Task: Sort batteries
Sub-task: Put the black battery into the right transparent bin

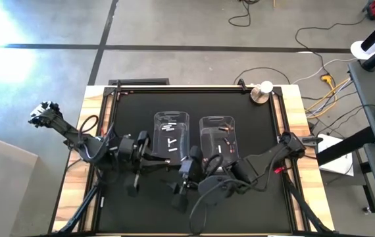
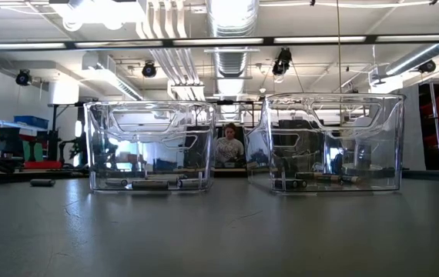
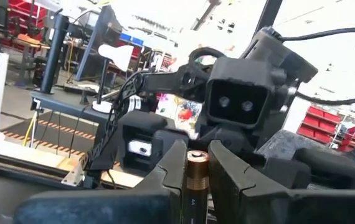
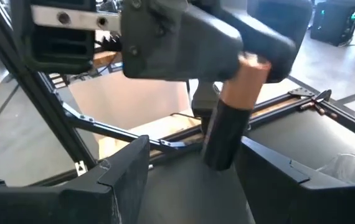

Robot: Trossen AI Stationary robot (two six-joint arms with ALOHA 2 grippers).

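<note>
Two clear bins stand side by side on the black mat. The left bin (image 1: 172, 135) (image 2: 150, 146) holds white batteries (image 1: 172, 140). The right bin (image 1: 218, 139) (image 2: 332, 142) holds dark batteries (image 2: 312, 181). Near the bins' front, my left gripper (image 1: 189, 164) (image 3: 196, 155) is shut on a dark battery with a copper end (image 3: 196, 167) (image 4: 230, 118). My right gripper (image 1: 204, 168) (image 4: 196, 155) faces it, open. Its fingers stand on either side of the battery's lower end without visibly touching it. My left gripper pinches the battery near its copper end (image 3: 197, 163) between its two fingers (image 3: 171, 168), coming at it about level from the table's left. The battery stands roughly upright with the copper end up. Its dark body (image 4: 222, 140) hangs below the fingers, clear of the mat.
Two small cylinders (image 2: 42, 182) lie on the mat left of the left bin. A round metal object (image 1: 261, 92) sits at the far right corner. The table's wooden border (image 1: 293, 112) frames the mat. A person (image 2: 229, 146) sits in the room beyond.
</note>
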